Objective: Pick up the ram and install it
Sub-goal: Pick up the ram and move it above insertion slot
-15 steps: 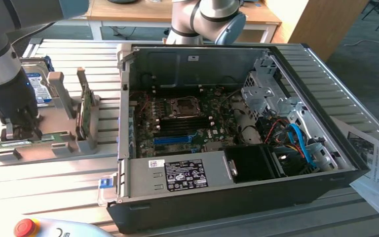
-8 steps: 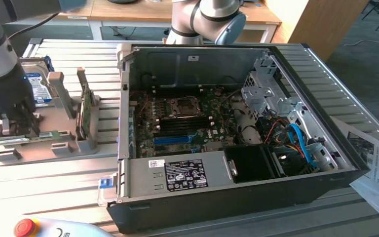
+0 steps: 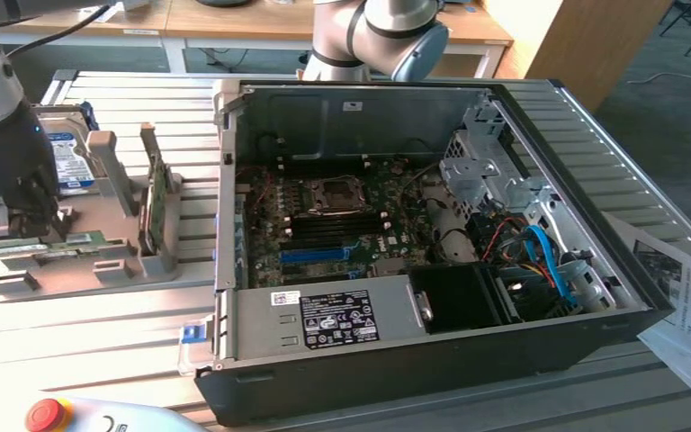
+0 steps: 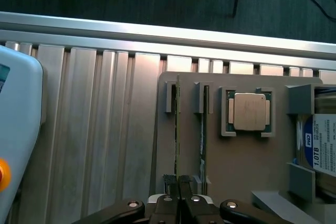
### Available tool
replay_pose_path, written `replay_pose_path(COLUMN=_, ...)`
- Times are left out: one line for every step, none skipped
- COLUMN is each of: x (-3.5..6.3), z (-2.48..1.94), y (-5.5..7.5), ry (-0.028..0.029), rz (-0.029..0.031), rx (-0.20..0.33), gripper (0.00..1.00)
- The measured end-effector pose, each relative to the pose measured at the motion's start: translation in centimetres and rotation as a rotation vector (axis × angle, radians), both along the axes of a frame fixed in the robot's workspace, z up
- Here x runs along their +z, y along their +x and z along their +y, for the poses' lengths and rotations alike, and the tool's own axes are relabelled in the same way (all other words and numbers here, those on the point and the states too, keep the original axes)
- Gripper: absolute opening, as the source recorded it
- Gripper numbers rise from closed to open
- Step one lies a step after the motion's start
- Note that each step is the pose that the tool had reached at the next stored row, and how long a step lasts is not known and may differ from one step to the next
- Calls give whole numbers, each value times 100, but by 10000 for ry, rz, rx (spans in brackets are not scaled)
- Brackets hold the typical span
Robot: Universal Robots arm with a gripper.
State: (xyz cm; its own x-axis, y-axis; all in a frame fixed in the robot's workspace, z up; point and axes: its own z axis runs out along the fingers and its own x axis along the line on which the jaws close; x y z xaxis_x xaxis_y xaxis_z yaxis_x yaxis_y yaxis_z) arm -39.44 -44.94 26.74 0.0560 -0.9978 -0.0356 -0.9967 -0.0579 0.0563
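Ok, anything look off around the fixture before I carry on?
Nothing stands out. The second stick stands straight in its fixture slots, the tool is closed on the ram, and the processor sits square in its pocket.

I see the ram (image 4: 177,129), a thin green stick, on its edge in the air above the grey holder (image 4: 241,166), pinched by the gripper (image 4: 177,183).
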Motion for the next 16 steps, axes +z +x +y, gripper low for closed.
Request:
replay_pose_path(x=19, z=0, y=0, ry=0, rz=1, rx=0, gripper=12)
replay_pose_path(x=38, z=0, y=0, ry=-1, rz=0, rx=1, gripper=12)
replay_pose_path(x=57, z=0, y=0, ry=1, rz=-1, rx=0, gripper=12)
replay_pose_path(x=78, z=0, y=0, ry=0, rz=0, rx=0, gripper=12)
replay_pose_path(x=101, z=0, y=0, ry=0, rz=0, rx=0, gripper=12)
replay_pose_path(x=123, z=0, y=0, ry=0, rz=0, rx=0, gripper=12)
replay_pose_path(x=144, z=0, y=0, ry=0, rz=0, rx=0, gripper=12)
replay_pose_path(x=165, z=0, y=0, ry=0, rz=0, rx=0, gripper=12)
replay_pose_path(x=188, z=0, y=0, ry=-1, rz=1, rx=0, gripper=12)
replay_pose_path(x=209, z=0, y=0, ry=0, rz=0, rx=0, gripper=12)
replay_pose_path(x=231, z=0, y=0, ry=0, rz=0, rx=0, gripper=12)
replay_pose_path(x=256, z=0, y=0, ry=-1, rz=1, rx=0, gripper=12)
replay_pose_path(x=278, z=0, y=0, ry=-1, rz=1, rx=0, gripper=12)
replay_pose_path(x=299, z=0, y=0, ry=0, rz=0, rx=0, gripper=12)
replay_pose_path(x=320, z=0, y=0, ry=0, rz=0, rx=0, gripper=12)
replay_pose_path(x=342, z=0, y=0, ry=0, rz=0, rx=0, gripper=12)
